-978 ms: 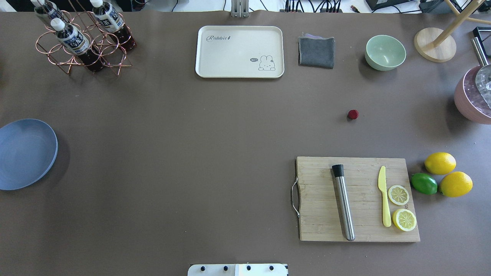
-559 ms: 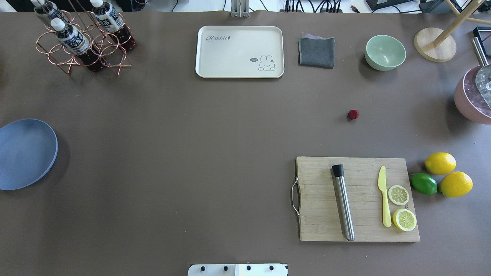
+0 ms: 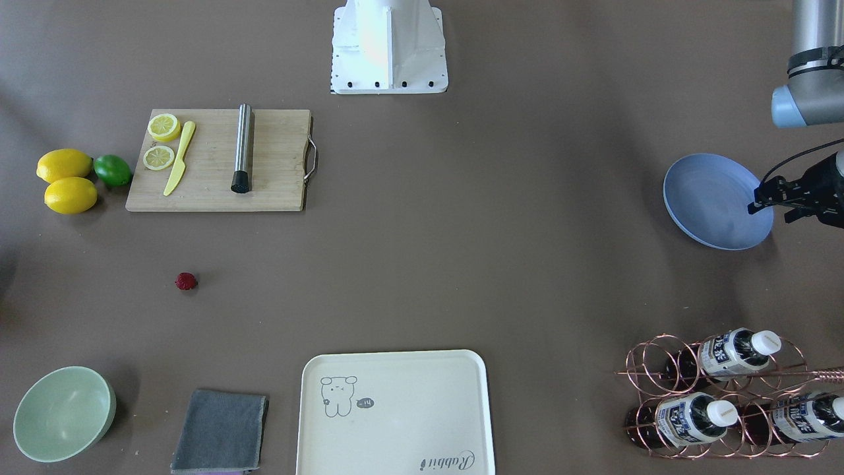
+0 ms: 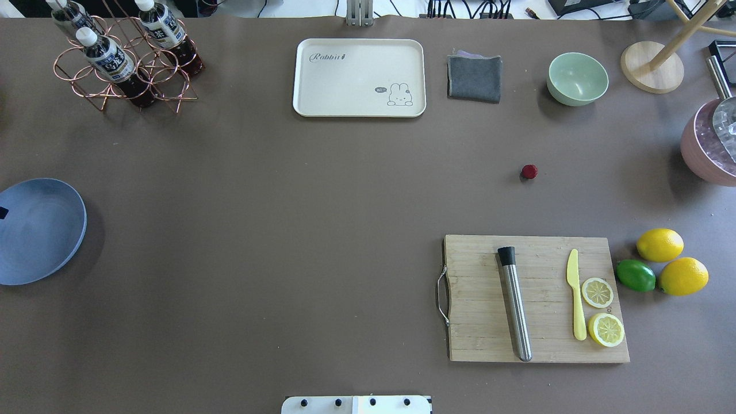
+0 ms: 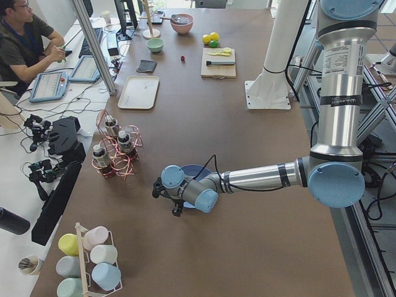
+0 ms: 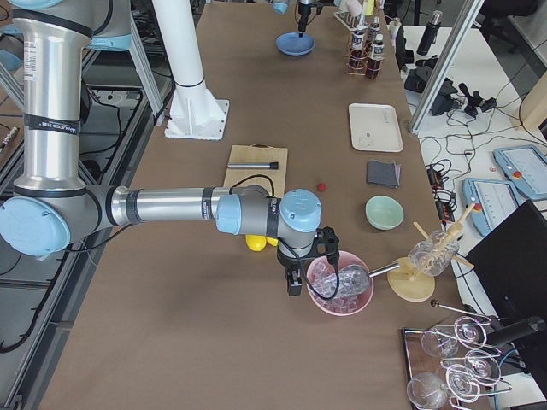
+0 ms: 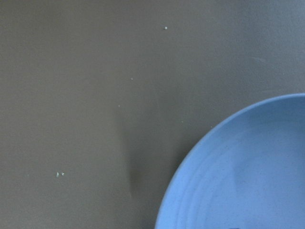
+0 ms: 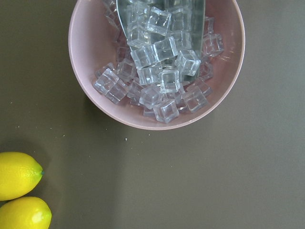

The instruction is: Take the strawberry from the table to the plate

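Seen from overhead, from left to right, the bench (image 4: 287, 201) carries:
- one blue-grey plate (image 4: 43, 230), at the left edge
- one copper wire rack (image 4: 172, 92) holding three bottles (image 4: 106, 57)
- one cream tray (image 4: 359, 77)
- one folded grey cloth (image 4: 474, 77)
- one wooden cutting board (image 4: 477, 328), with one steel cylinder (image 4: 516, 310), one yellow knife (image 4: 577, 299) and two lemon halves (image 4: 597, 292) lying on it
- one strawberry (image 4: 529, 171)
- one pale green bowl (image 4: 577, 79)
- one lime (image 4: 635, 275)
- two whole lemons (image 4: 659, 244)
- one pink bowl (image 4: 698, 152) heaped with ice cubes, too many to count

The strawberry lies on the bare bench between the green bowl and the cutting board. It touches neither and is well apart from the plate.

The left arm (image 5: 334, 93) stands upright at the shoulder, with its forearm stretched out level. The left pincer (image 3: 758, 198) points down over the plate's outer rim. Its fingers are wide apart.

The right arm (image 6: 162, 207) also reaches out level. The right pincer (image 6: 299, 275) hangs just beside the pink bowl, near the whole lemons. It shows only in the side view, with its fingers wide apart.
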Robot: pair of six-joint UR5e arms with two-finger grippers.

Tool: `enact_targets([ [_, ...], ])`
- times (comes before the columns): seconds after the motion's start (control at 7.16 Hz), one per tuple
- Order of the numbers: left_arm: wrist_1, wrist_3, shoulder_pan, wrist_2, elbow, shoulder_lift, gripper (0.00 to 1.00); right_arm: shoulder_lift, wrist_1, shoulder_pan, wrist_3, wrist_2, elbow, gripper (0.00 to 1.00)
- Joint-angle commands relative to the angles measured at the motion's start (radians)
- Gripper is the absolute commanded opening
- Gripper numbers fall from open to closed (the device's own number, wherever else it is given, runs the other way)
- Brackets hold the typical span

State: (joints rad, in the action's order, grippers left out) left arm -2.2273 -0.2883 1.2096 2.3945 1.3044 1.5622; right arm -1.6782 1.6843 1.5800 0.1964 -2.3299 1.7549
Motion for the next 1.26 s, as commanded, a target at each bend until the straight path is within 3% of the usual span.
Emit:
enact_targets([
  [0.0, -0.002, 0.000, -0.001, 0.000, -0.016, 0.007, 0.68, 0.000, 0.000, 0.000, -0.002, 0.000, 0.005, 1.00],
  [0.14, -0.002, -0.002, -0.002, 0.000, -0.016, 0.007, 0.64, 0.000, -0.002, 0.000, -0.002, 0.000, 0.006, 1.00],
  [0.42, -0.002, -0.032, -0.002, 0.002, -0.011, 0.006, 0.43, 0.000, 0.000, 0.000, 0.000, 0.000, 0.008, 1.00],
  [0.56, -0.003, -0.047, -0.001, 0.002, -0.010, 0.006, 0.16, 0.000, -0.002, 0.000, 0.000, 0.000, 0.008, 1.00],
  [0.7, -0.002, -0.048, -0.001, 0.002, -0.011, 0.006, 0.00, 0.000, -0.002, 0.000, 0.000, 0.000, 0.009, 1.00],
  [1.12, -0.026, -0.091, -0.002, 0.014, 0.012, 0.009, 0.00, 0.002, -0.002, 0.000, 0.000, 0.000, 0.006, 1.00],
])
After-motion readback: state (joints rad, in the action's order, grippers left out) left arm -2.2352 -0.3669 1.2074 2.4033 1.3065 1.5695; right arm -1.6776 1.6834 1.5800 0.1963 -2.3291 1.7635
